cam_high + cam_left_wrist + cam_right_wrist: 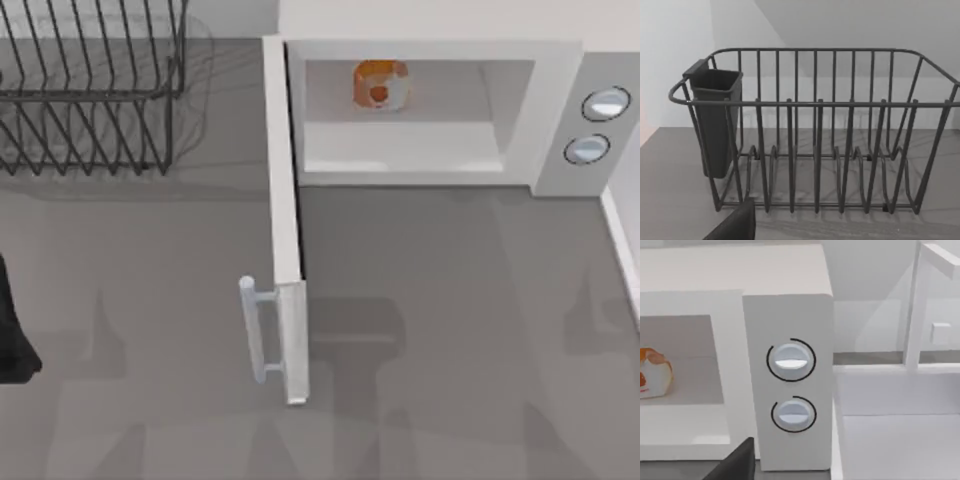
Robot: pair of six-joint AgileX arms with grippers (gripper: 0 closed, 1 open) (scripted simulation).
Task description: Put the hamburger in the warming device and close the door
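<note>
The hamburger (379, 84) sits inside the warming device (560, 110), toward the back of its pale cavity, and it also appears in the right wrist view as the hamburger (652, 372). The door (285, 220) stands wide open, swung out toward the table's front, with its bar handle (255, 330) on the left face. My left arm (14, 330) is parked at the table's left edge, far from the door. A dark part of my left gripper (735, 225) faces the dish rack. A dark part of my right gripper (735, 464) hangs in front of the two knobs (791, 361).
A black wire dish rack (90, 90) with a dark cutlery cup (715, 120) stands at the back left. A white tray-like fixture (890, 440) lies right of the microwave. Grey tabletop (450, 330) stretches in front of the cavity.
</note>
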